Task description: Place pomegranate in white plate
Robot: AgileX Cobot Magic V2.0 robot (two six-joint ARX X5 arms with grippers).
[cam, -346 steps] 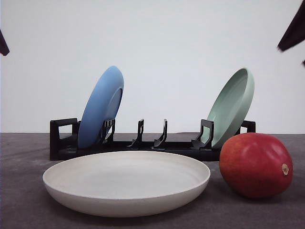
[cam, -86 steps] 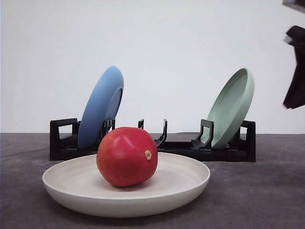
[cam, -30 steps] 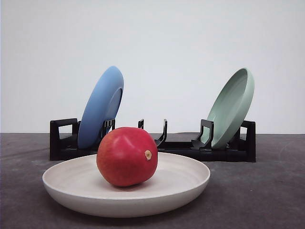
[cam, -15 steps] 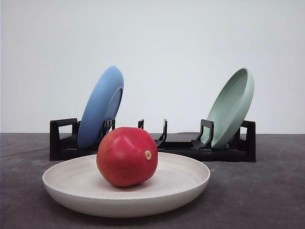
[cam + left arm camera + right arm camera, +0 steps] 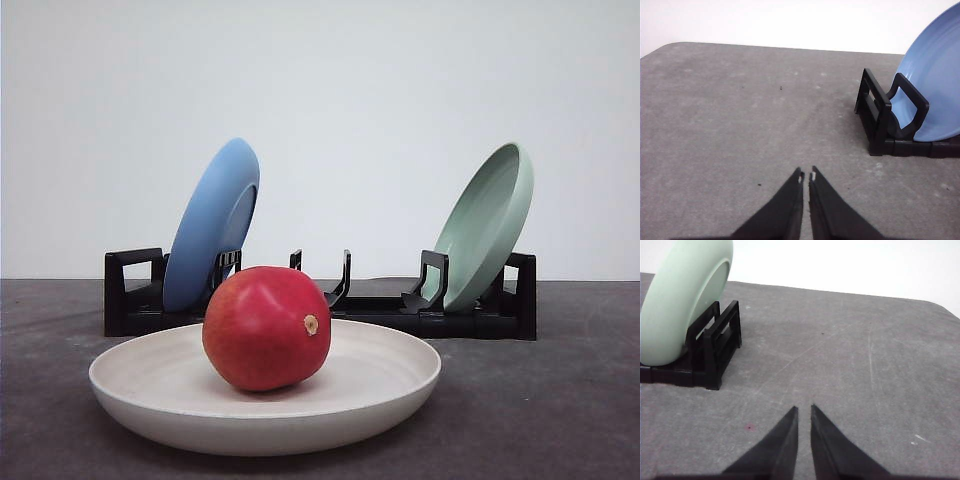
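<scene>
from my remote station i see the glossy red round pomegranate (image 5: 266,327) resting inside the wide, shallow off-white plate (image 5: 395,393), a little left of its middle, with the small tan nub turned to the right. behind the plate stands a black plastic dish rack (image 5: 134,292) on the grey table (image 5: 560,410); a blue plate (image 5: 211,225) leans in its left end and a pale green plate (image 5: 487,225) in its right end. the left gripper (image 5: 806,176) hangs over bare table beside the rack, its fingers nearly pressed together, holding nothing. the right gripper (image 5: 804,409) is the same, with a thin gap.
</scene>
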